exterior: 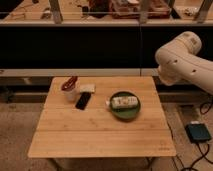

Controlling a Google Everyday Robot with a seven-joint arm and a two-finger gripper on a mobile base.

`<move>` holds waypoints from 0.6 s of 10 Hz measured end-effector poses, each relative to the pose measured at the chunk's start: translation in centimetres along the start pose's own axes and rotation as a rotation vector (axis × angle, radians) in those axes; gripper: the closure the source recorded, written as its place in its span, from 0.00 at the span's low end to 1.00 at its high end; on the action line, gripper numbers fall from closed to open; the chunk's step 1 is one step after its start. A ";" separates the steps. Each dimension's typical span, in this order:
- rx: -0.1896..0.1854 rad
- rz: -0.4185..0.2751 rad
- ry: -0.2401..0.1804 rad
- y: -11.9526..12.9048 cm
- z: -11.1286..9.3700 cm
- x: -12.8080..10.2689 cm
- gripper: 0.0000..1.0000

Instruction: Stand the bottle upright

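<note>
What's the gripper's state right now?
Gripper: out of view past the right edge; only the arm shows, but the gripper is mostly closed.
The bottle lies on the green plate, unheld.
</note>
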 end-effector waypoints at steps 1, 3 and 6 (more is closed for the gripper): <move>-0.022 -0.013 0.020 -0.7 0.0 -0.1 0.81; -0.058 -0.052 0.095 -2.6 0.1 0.0 0.81; -0.066 -0.098 0.211 -4.8 0.2 0.4 0.67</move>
